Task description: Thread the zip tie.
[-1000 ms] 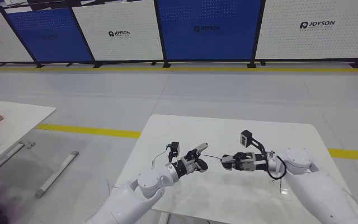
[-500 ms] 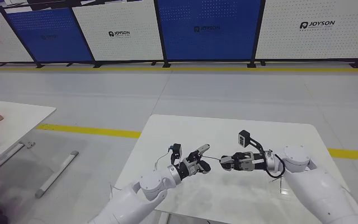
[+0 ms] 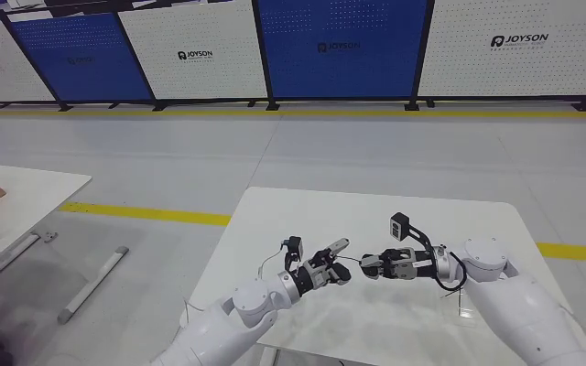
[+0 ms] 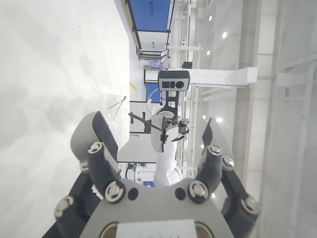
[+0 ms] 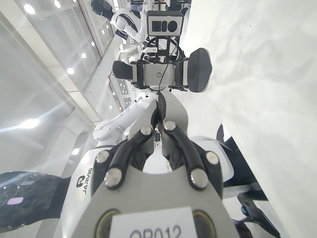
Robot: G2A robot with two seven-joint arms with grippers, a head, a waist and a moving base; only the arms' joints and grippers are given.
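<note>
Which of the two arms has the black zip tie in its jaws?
The right gripper: its jaws are shut on the zip tie; the left gripper has open, empty jaws.

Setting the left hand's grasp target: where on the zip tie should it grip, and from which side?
Probably the free tail of the zip tie, which sticks out of the shut right hand. Come head-on from the side of the open left hand: the tail points toward it, and the rest of the tie is pinched inside the right hand.
</note>
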